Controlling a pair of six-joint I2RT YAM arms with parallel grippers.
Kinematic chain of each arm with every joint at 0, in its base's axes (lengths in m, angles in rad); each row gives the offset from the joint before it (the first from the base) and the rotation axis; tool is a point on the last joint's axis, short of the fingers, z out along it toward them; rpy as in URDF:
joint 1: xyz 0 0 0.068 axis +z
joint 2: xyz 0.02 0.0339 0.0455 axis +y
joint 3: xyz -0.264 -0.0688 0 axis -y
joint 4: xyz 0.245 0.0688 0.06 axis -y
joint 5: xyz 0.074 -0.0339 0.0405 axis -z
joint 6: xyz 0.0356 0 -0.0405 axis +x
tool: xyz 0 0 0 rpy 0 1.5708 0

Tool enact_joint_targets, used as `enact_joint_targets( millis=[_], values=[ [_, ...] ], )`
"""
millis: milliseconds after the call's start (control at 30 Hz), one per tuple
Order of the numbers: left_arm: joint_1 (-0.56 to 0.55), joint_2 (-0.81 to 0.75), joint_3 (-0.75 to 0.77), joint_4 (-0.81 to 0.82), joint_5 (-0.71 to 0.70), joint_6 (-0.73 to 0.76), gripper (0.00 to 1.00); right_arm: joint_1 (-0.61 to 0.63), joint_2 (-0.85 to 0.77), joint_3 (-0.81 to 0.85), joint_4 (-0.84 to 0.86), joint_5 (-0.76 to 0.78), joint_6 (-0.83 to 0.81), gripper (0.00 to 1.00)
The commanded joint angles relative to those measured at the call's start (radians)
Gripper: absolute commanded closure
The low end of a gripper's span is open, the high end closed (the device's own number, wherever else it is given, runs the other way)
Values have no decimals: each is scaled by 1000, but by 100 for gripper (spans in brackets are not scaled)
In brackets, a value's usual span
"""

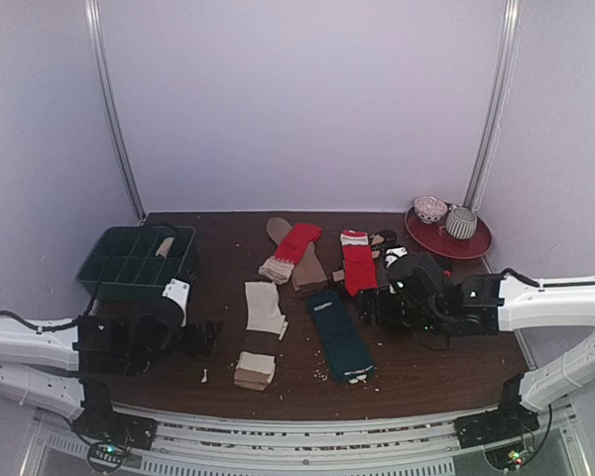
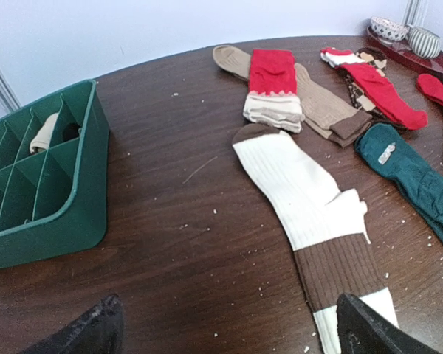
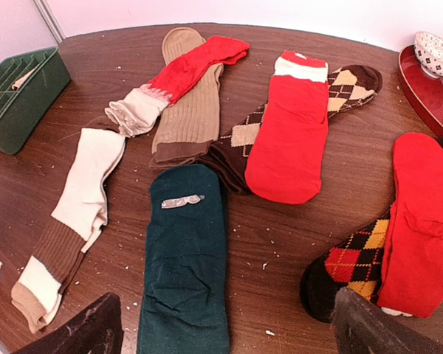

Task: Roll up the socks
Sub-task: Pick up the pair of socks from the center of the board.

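Several socks lie flat on the dark wooden table. A cream sock [image 1: 263,307] with brown bands [image 2: 303,199] is at centre left, its near end folded. Beside it lies a dark teal sock [image 1: 339,332] with a small white marking [image 3: 184,258]. Behind them are a red sock with a pale cuff [image 1: 293,248] [image 2: 272,81] on a tan-brown one [image 3: 188,110], and another red sock [image 1: 358,263] [image 3: 288,140] on an argyle one. My left gripper [image 1: 204,337] [image 2: 225,332] stands open, low over bare wood left of the cream sock. My right gripper [image 1: 370,305] [image 3: 225,332] is open, empty, just right of the teal sock.
A dark green compartment tray [image 1: 137,260] [image 2: 52,214] stands at the back left with a beige roll in one cell. A red plate [image 1: 448,238] with two small bowls sits at the back right. A red sock on a red-yellow argyle sock [image 3: 413,221] lies near my right gripper.
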Motion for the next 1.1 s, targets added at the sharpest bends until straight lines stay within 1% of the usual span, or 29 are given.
enact_joint_targets(
  millis=[0, 100, 200, 267, 333, 400, 467, 533, 633, 767, 933, 1067],
  values=[
    [-2, -64, -11, 74, -11, 70, 2, 0, -56, -63, 55, -20, -35, 0],
    [-2, -123, -43, 90, 22, 101, 2, 0, -107, -153, 231, -116, -112, 0],
    [-2, -211, -99, 153, 83, 148, 2, 0, -96, -157, 282, -184, -171, 0],
    [-1, -270, -132, 196, 144, 179, 2, 7, -72, -159, 346, -298, -240, 0],
    [-1, -317, -158, 234, 210, 211, 2, 40, -41, -191, 471, -412, -346, 0],
    [-2, -327, -169, 253, 270, 228, 2, 90, 4, -212, 580, -491, -462, 0],
    [-2, -312, -176, 274, 318, 213, 2, 133, 68, -204, 646, -569, -573, 0],
    [-2, -275, -190, 309, 363, 192, 2, 169, 157, -174, 693, -605, -668, 0],
    [-2, -205, -196, 333, 386, 168, 2, 192, 292, -92, 689, -656, -768, 2],
    [-3, -151, -168, 287, 326, 145, 2, 207, 444, 28, 631, -691, -869, 4],
    [-2, -154, -166, 214, 251, 102, 2, 208, 571, 142, 565, -697, -962, 7],
    [-2, -187, -184, 188, 235, 74, 2, 207, 631, 188, 539, -756, -975, 12]
  ],
)
